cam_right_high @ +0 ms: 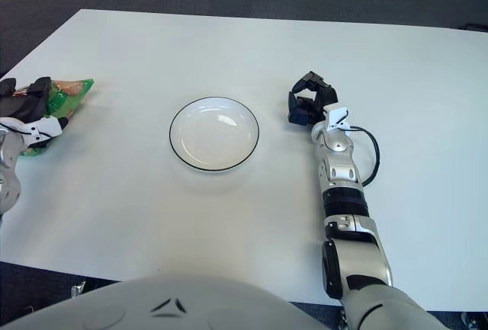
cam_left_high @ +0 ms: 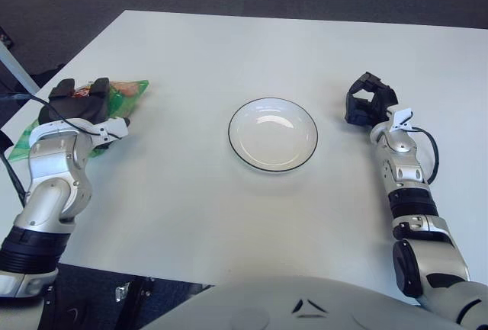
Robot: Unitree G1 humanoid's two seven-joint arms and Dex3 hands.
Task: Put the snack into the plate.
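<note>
Dark grey carpet surrounded the white rectangular table (cam_left_high: 229,216), whose near edge ran just above the robot's pale torso at the bottom of both views. Nearest on the robot's left, the silver forearm rose from the table's front left corner to the left hand (cam_left_high: 75,105), which lay on top of the green plastic snack packet (cam_left_high: 122,95) close to the table's left edge. Its black fingers were still open over the packet's middle, not yet gripping it. Only the packet's orange-tinted far end, poking out toward the plate, and a strip of green film (cam_left_high: 24,138) behind the wrist could be seen; the rest was hidden under the hand, and the print on it could not be read. On the other side, the right hand (cam_left_high: 368,101) showed just right of the plate, fingers curled and holding nothing; whether it touched the table could not be told. Between the two hands sat the round white plate with a thin dark rim (cam_left_high: 272,169), empty and well apart from the snack packet. Bare tabletop lay between packet and plate, and more open surface stretched beyond the plate to the far edge.
</note>
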